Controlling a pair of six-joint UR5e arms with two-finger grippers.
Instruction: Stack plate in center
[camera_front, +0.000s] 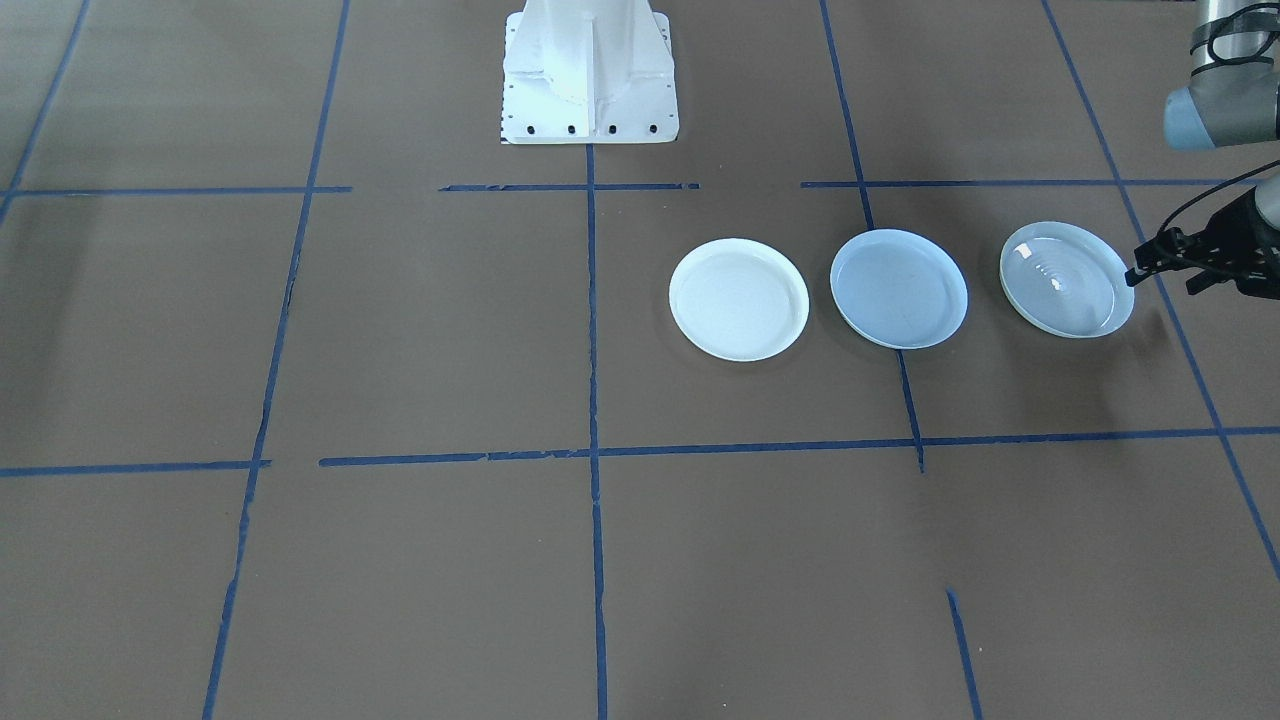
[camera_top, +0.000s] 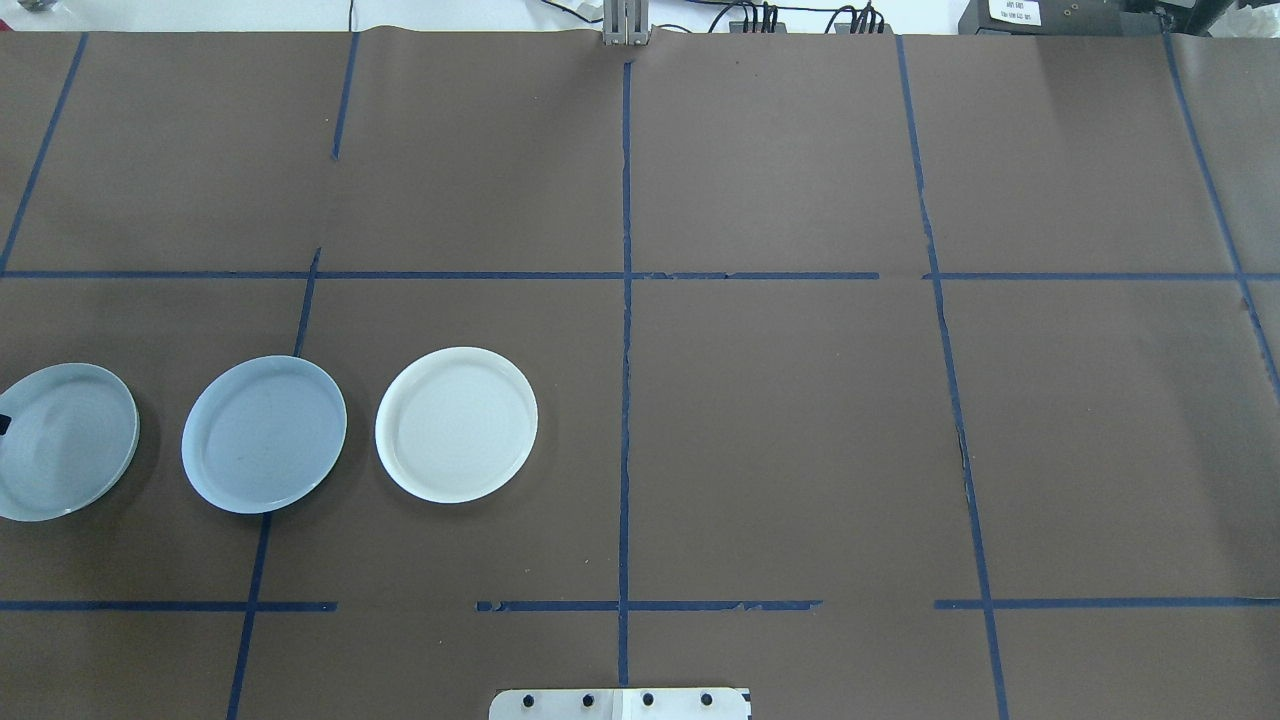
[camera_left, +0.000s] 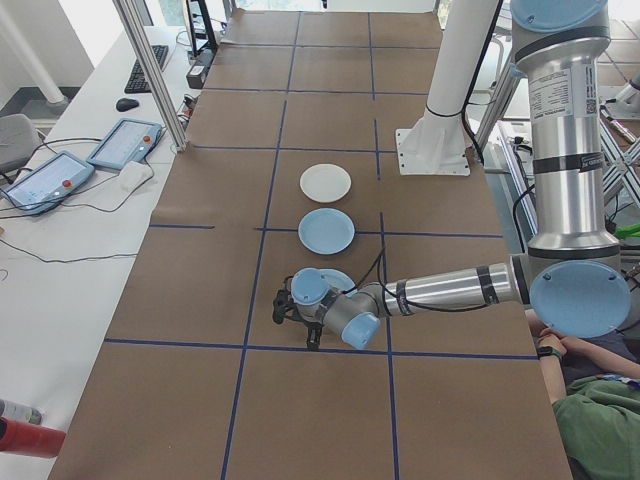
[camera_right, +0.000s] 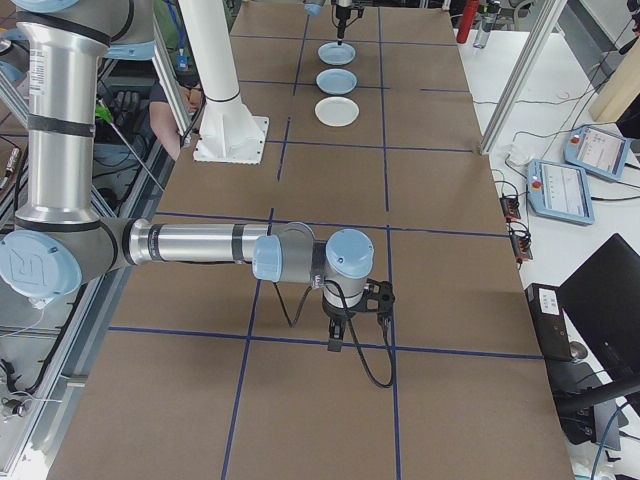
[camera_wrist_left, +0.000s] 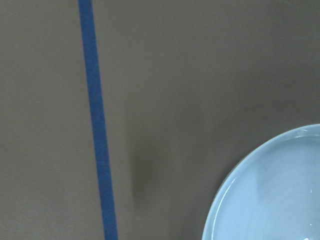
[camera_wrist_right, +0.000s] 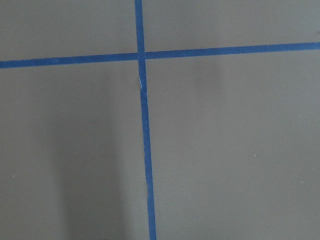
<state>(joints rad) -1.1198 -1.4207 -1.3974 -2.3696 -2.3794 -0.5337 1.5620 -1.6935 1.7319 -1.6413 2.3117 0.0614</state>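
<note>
Blue tape lines (camera_top: 626, 330) are crossing the brown paper-covered table (camera_top: 800, 420), dividing it into a grid. Two tablet-like control pendants (camera_left: 125, 142) are lying with their cables on the white bench at about 9 o'clock of the left-end view, near a computer mouse (camera_left: 126, 103) and a keyboard (camera_left: 160, 68). A red object (camera_left: 28, 438) is showing at 8 o'clock. A person in a green top (camera_left: 600, 420) is sitting at 4 o'clock. In the right-end view, two more pendants (camera_right: 562, 188) are resting at 3 o'clock.
</note>
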